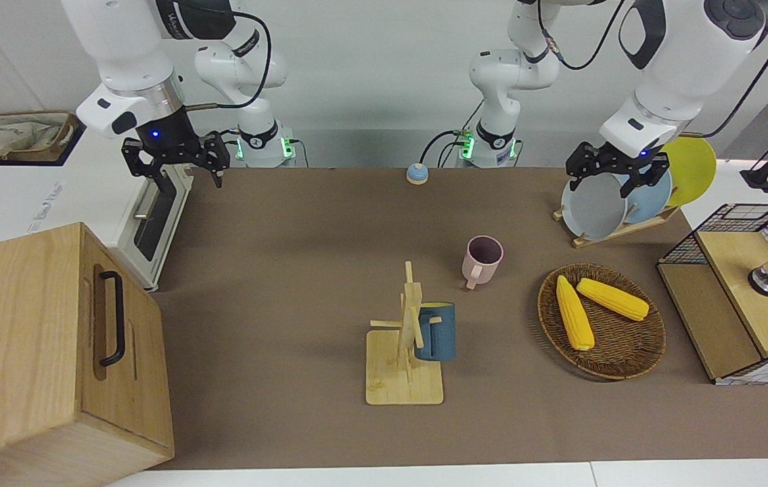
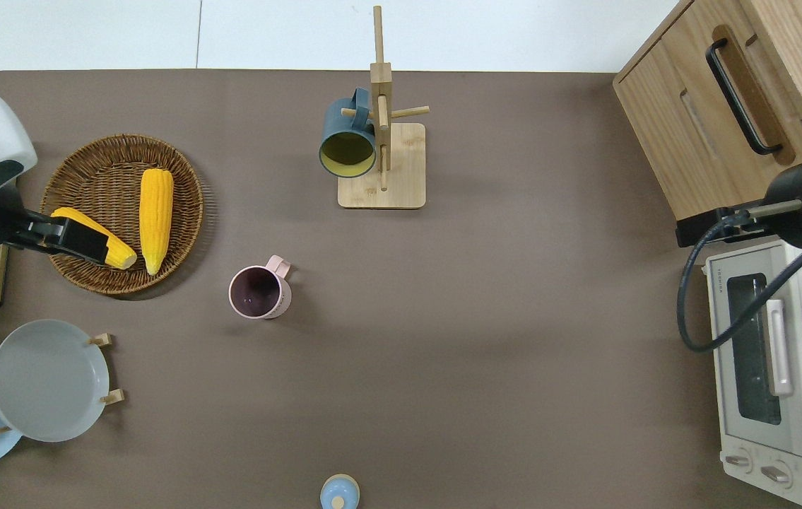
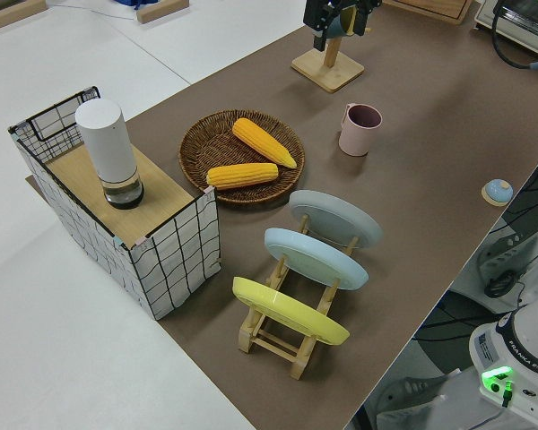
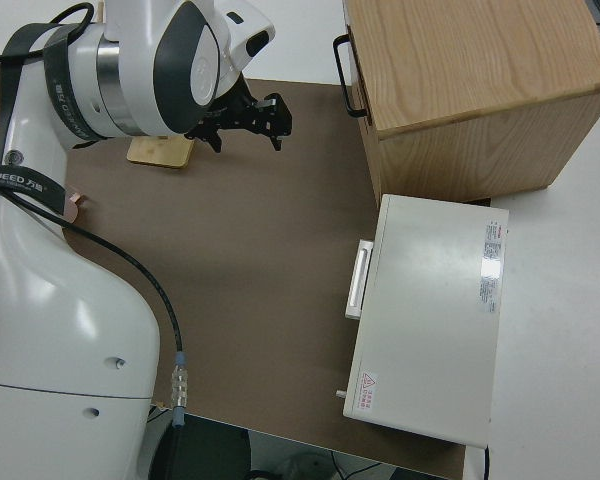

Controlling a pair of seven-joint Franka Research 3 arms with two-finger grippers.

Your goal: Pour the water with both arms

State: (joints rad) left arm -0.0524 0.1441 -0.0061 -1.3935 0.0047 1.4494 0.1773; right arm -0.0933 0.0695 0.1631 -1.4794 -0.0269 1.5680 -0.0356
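Begin from both pincers released and empty: left pincer [image 1: 617,177] up over the basket [image 2: 195,205] rim, right pincer [image 1: 177,162] up over bare bench [image 1: 289,237] by the oven [image 2: 726,417]. Judging by the layout, fetch the white bottle [image 3: 103,143] off the crate [image 3: 175,255] with the left, gripping mid-body and upright. Take the pink mug [image 2: 259,293], standing mid-bench, by its wall with the right. Tilt slowly, spout over the mug's mouth, watching for slip on the smooth bottle.
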